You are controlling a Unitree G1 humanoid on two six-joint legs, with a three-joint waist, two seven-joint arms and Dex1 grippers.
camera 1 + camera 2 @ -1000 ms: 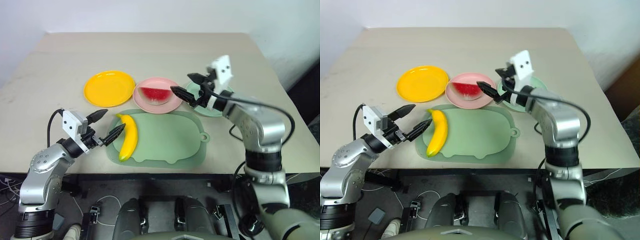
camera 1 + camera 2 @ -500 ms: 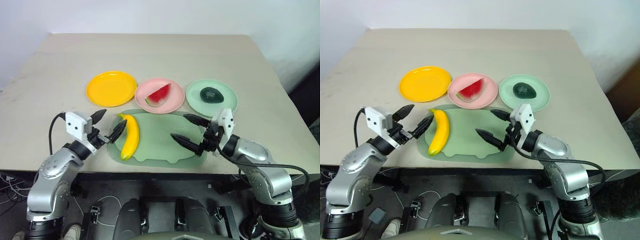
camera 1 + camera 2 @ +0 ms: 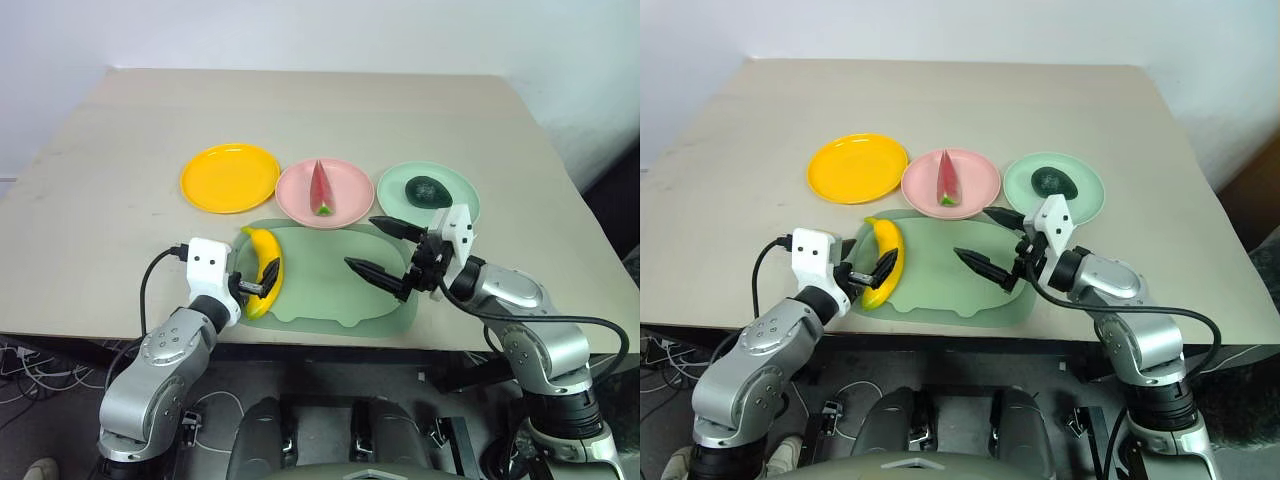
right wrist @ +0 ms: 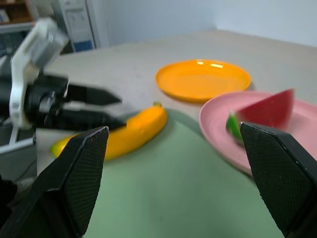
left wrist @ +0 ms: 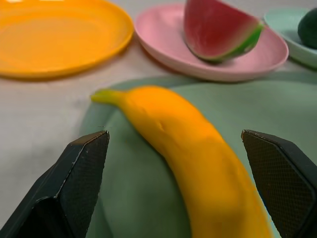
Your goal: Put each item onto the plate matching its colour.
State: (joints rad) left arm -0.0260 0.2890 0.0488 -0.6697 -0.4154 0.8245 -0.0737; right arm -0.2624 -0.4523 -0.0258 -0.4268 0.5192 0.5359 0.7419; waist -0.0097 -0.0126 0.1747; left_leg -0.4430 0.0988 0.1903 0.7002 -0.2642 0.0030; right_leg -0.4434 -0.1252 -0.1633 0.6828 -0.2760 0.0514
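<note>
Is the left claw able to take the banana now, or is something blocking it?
Probably yes. The left claw is open, with one finger on each side of the banana, which lies alone on the green mat.

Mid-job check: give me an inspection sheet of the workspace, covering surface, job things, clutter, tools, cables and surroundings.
Surface: beige table carrying a green mat at its near edge.
Job's things: banana lies on the mat, not yet plated; yellow plate holds nothing; watermelon slice sits on the pink plate; avocado sits on the mint plate.
Clutter: nothing seen.
Tools: left tool open, one finger on each side of the banana, no contact visible; right tool open, holding nothing, over the mat.
Cables: black cable loops off the left wrist; another trails from the right arm.
Surroundings: pale wall behind the table.
</note>
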